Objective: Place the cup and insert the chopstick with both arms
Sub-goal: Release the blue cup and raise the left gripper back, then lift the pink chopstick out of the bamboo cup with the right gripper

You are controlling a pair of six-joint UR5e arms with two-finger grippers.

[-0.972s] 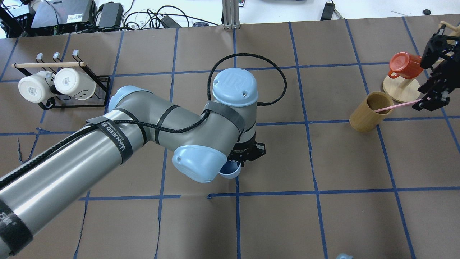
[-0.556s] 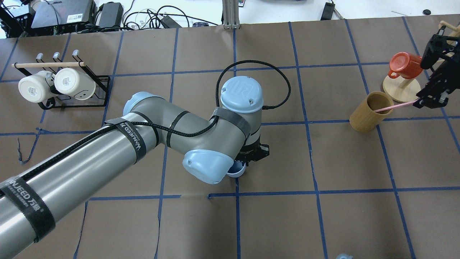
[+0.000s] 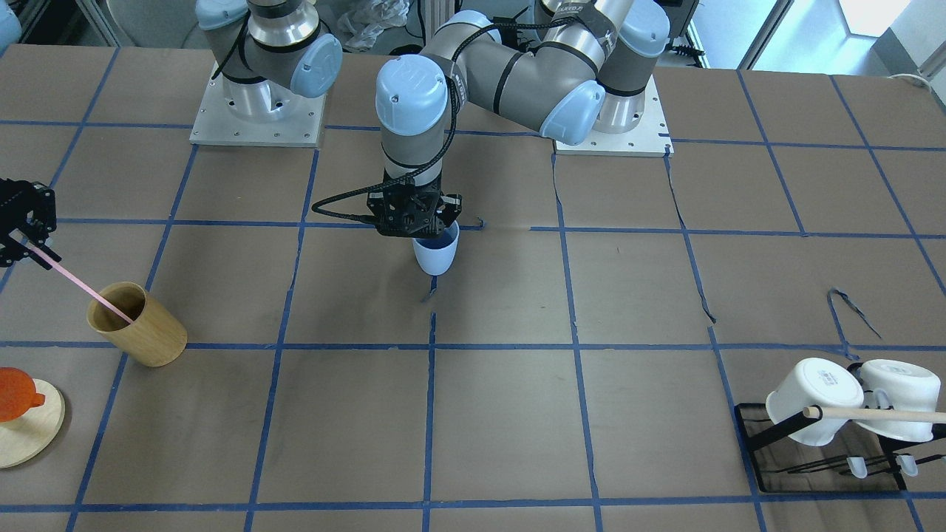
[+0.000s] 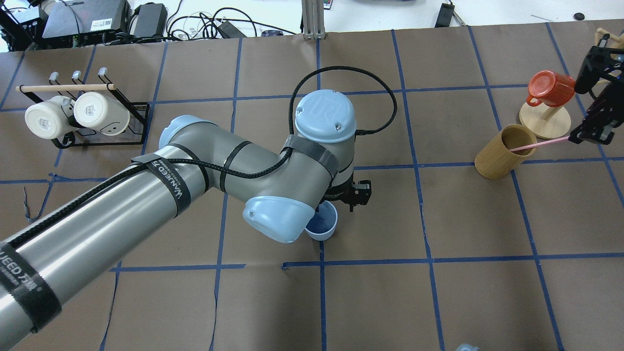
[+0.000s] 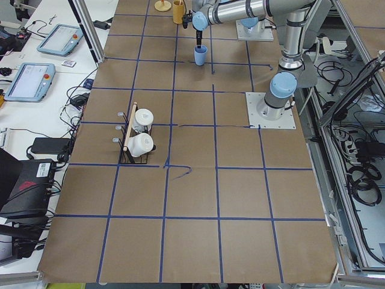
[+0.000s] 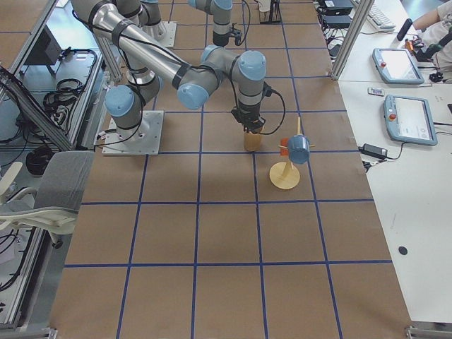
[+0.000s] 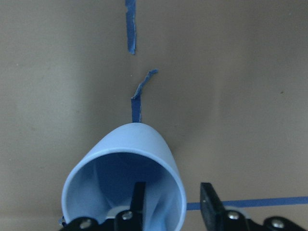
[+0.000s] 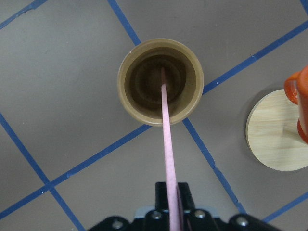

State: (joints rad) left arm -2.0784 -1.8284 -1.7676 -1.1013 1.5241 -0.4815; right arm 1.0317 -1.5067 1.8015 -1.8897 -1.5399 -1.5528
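The pale blue cup (image 3: 436,255) stands upright on the brown table near its middle; it also shows in the overhead view (image 4: 322,226). My left gripper (image 7: 172,199) is open right above it, one finger inside the cup (image 7: 139,144) and one outside the rim, neither pressing the wall. My right gripper (image 4: 592,134) is shut on the upper end of the pink chopstick (image 4: 541,143). The chopstick (image 8: 167,130) slants down, and its lower end rests inside the tan wooden cup (image 8: 144,108) at the table's right.
A red mug (image 4: 548,87) hangs on a round wooden stand (image 4: 543,122) close behind the tan cup (image 4: 497,161) and near my right gripper. A black rack with two white mugs (image 4: 73,114) and a wooden rod sits far left.
My left wrist has shifted and turned over the blue cup, so more of the cup shows beside it. My right gripper has drawn slightly right and back with the chopstick.
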